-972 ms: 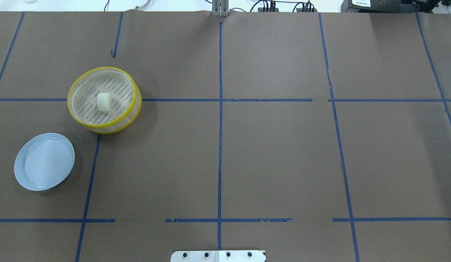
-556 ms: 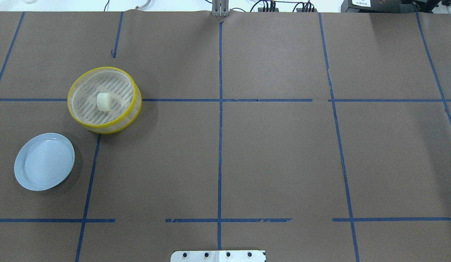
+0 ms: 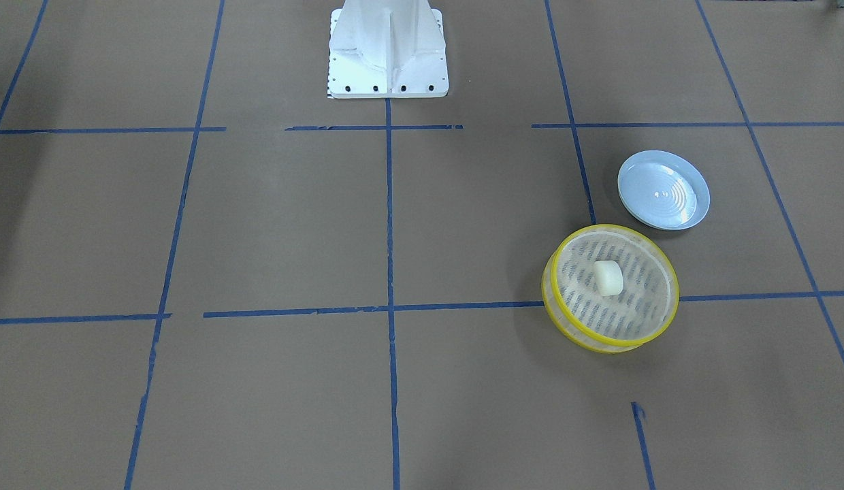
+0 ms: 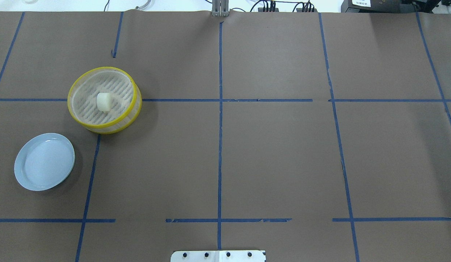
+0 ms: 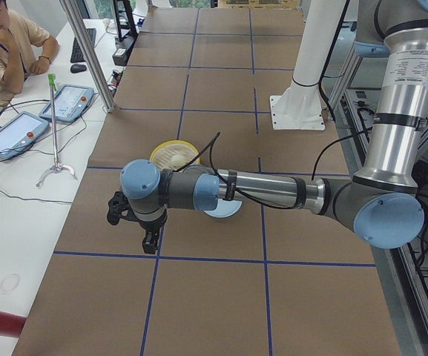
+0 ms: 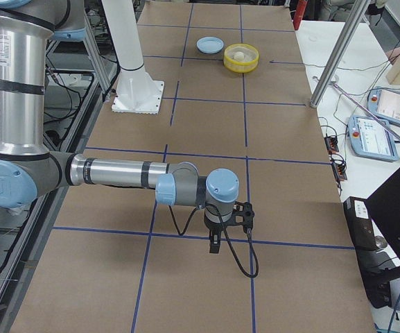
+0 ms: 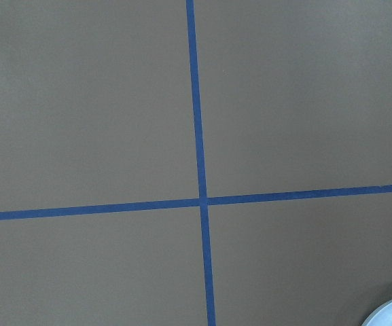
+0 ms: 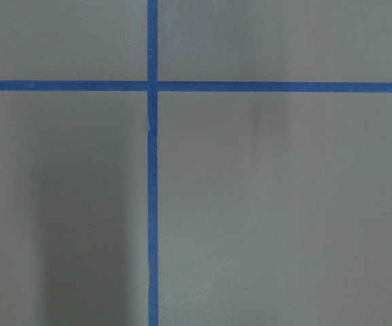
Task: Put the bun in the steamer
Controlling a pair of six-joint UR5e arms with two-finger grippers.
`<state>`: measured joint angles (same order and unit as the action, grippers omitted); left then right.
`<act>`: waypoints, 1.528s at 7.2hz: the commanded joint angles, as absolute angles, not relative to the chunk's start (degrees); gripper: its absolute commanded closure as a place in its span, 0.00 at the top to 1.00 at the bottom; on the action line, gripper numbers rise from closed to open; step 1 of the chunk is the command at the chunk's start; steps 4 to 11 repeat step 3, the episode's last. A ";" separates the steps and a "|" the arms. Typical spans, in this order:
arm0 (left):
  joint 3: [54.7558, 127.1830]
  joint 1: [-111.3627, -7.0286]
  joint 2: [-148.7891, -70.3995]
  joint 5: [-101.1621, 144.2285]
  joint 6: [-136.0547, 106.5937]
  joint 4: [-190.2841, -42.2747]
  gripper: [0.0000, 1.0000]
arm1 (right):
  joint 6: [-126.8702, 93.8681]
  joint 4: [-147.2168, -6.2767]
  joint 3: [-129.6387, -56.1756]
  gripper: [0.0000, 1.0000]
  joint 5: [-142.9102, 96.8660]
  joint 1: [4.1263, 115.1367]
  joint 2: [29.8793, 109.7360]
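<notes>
Well away from both grippers, bun [image 4: 103, 101] sits mid-floor in steamer [image 4: 120, 89], placement step judged complete; left gripper [image 5: 150, 242], near blue plate [image 4: 44, 162], and right gripper [image 6: 214, 244], far off, hang above table [image 4: 276, 153], open-or-closed state indiscernible; next move: merely keep clear.

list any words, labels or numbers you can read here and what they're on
Nothing reads clearly.
White label on the black box beyond the table's far edge: print too small to read.
Left arm's silver tube: small print, blurred.
Right arm's blue joint cap: faint logo, letters illegible.
Bun, steamer, plate: no text.
</notes>
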<state>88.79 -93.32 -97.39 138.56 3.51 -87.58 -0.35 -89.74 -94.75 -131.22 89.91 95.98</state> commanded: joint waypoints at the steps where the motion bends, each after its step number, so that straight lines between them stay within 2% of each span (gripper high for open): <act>1: 89.12 -93.34 -97.38 138.43 3.52 -87.54 1.00 | -0.35 -89.74 -94.75 1.00 -131.22 89.91 95.98; 11: 89.30 -93.34 -97.38 138.43 3.52 -87.54 1.00 | -0.35 -89.74 -94.75 1.00 -131.22 89.91 95.98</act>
